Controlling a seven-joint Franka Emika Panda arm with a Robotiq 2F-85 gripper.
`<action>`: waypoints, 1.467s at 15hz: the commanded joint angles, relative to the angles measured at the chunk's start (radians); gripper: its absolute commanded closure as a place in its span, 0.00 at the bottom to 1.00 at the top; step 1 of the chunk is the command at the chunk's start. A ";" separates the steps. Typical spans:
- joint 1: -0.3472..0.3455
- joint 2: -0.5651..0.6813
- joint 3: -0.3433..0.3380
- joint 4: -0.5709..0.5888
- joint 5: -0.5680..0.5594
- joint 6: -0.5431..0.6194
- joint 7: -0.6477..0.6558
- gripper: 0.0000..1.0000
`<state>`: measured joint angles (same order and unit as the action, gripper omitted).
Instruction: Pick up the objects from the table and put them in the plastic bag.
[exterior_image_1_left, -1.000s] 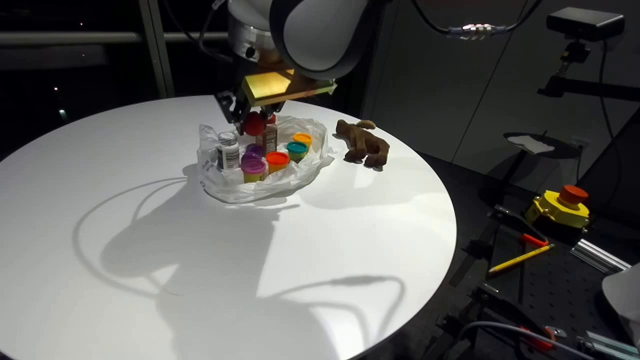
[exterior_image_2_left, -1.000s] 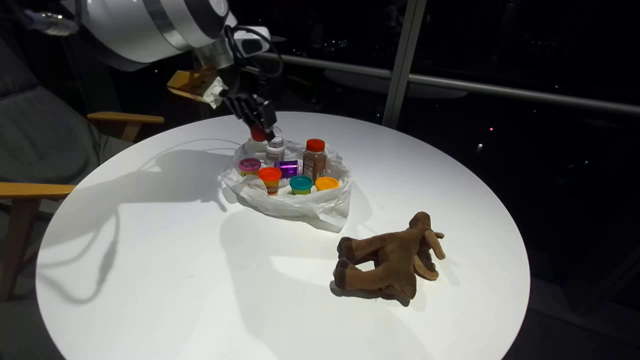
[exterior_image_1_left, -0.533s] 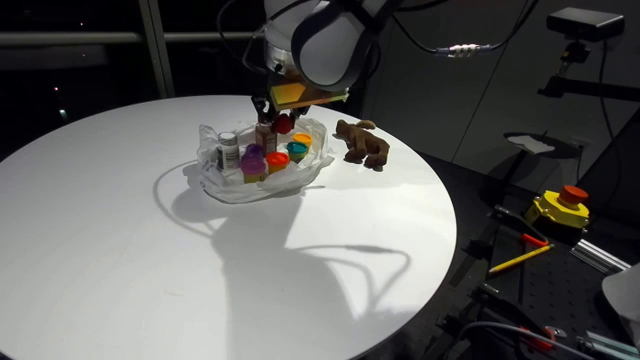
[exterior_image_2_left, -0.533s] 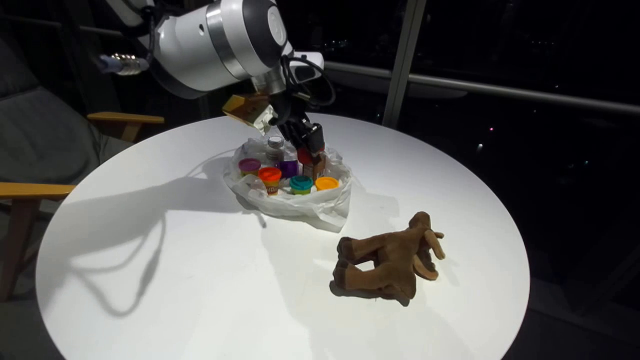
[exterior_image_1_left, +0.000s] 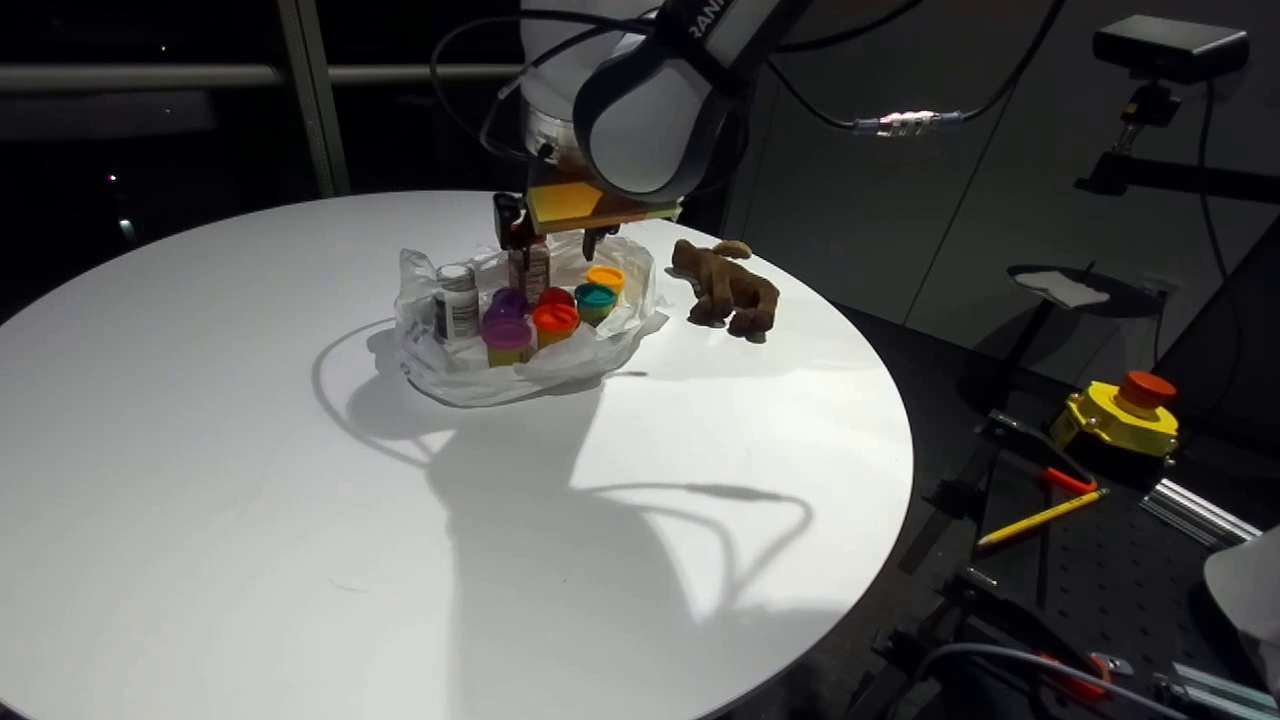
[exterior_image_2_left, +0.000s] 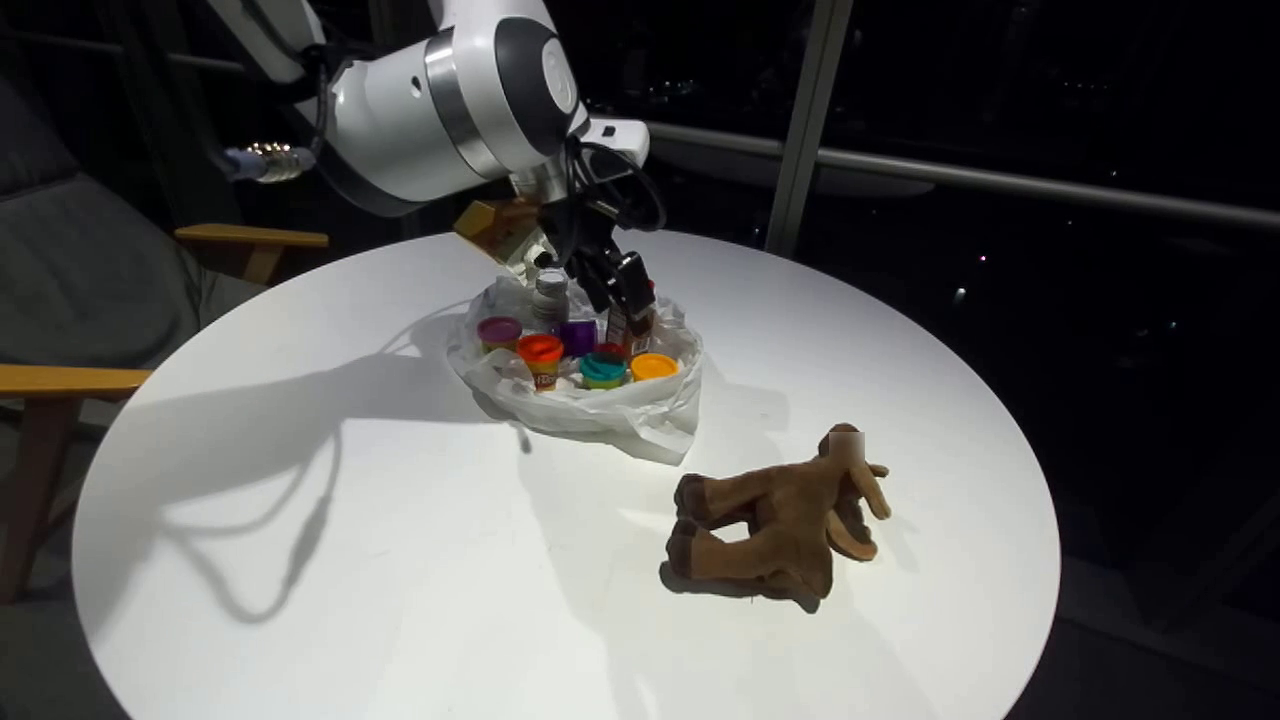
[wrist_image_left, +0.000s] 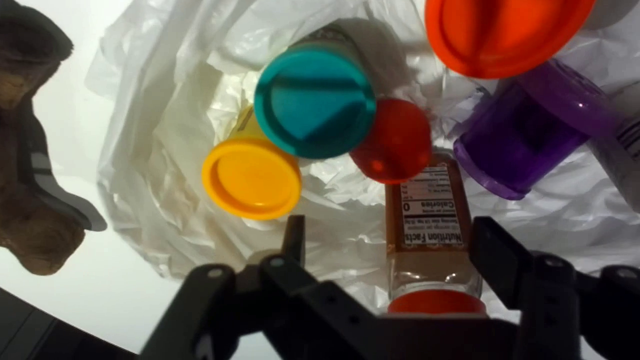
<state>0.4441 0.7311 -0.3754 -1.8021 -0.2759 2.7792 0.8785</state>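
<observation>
Plainly, the gripper (wrist_image_left: 387, 237) holds 2 jaws wide above a round red ball (wrist_image_left: 394, 140) in the crinkled plastic bag (wrist_image_left: 170, 130).

- Inside the wrinkled translucent white plastic bag (exterior_image_1_left: 470, 385), the shiny red ball (exterior_image_1_left: 556, 296) is partly hidden behind the round orange-lidded tub (exterior_image_1_left: 556, 322) in an exterior view.
- Over the bag, the black two-fingered gripper (exterior_image_1_left: 558, 256) partly hides the brown-filled clear red-lidded jar (exterior_image_1_left: 536, 276) in both exterior views.
- Beside the bag, the brown plush animal (wrist_image_left: 20, 145) runs off the wrist view's left edge.
</observation>
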 joint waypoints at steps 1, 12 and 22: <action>0.033 -0.028 -0.048 -0.028 -0.021 0.063 0.069 0.00; -0.184 -0.463 -0.073 -0.426 -0.047 0.064 -0.186 0.00; -0.507 -0.432 0.156 -0.449 0.148 0.084 -0.707 0.00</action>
<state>-0.0135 0.2603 -0.2845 -2.2640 -0.1789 2.8301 0.2798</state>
